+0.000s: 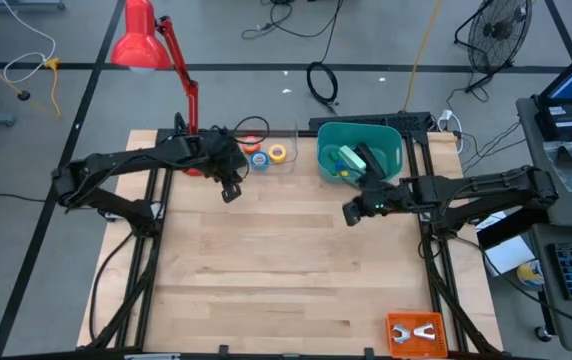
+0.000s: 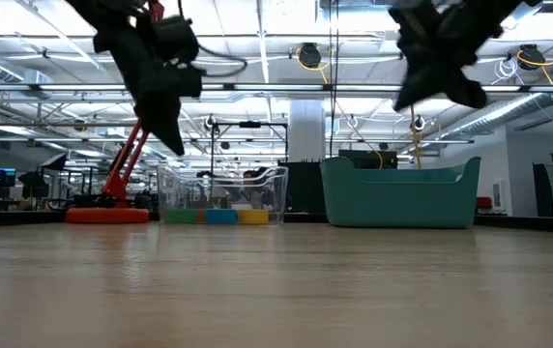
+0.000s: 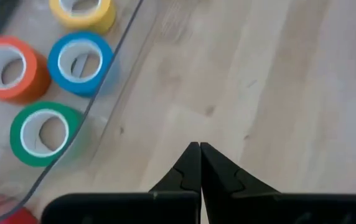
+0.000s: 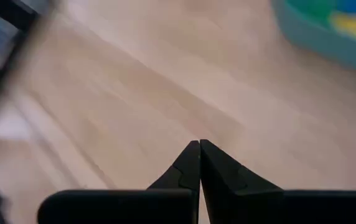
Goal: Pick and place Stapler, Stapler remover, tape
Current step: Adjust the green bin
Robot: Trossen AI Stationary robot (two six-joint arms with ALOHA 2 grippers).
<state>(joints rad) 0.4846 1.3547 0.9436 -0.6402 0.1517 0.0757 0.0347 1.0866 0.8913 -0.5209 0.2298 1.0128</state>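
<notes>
Four tape rolls lie flat inside a clear container (image 1: 266, 152): yellow (image 3: 81, 12), blue (image 3: 78, 62), orange (image 3: 7, 65) and green (image 3: 41, 134). My left gripper (image 3: 200, 149) is shut and empty, hovering above bare wood just in front of that container (image 1: 231, 190). The black stapler (image 1: 371, 160) lies in the teal bin (image 1: 391, 145), among green, blue and yellow things. My right gripper (image 4: 200, 146), also shut and empty, hangs above the table just in front of the bin (image 1: 351, 212). An orange tray (image 1: 416, 333) near the table's front right corner holds a pale metal tool.
A red desk lamp (image 1: 141, 45) stands at the table's far left, its base behind the left arm. The clear container's wall (image 3: 112, 68) runs close to my left gripper. The low view shows both arms raised well above the wood (image 2: 276, 280). Bare tabletop lies between the grippers and the near edge.
</notes>
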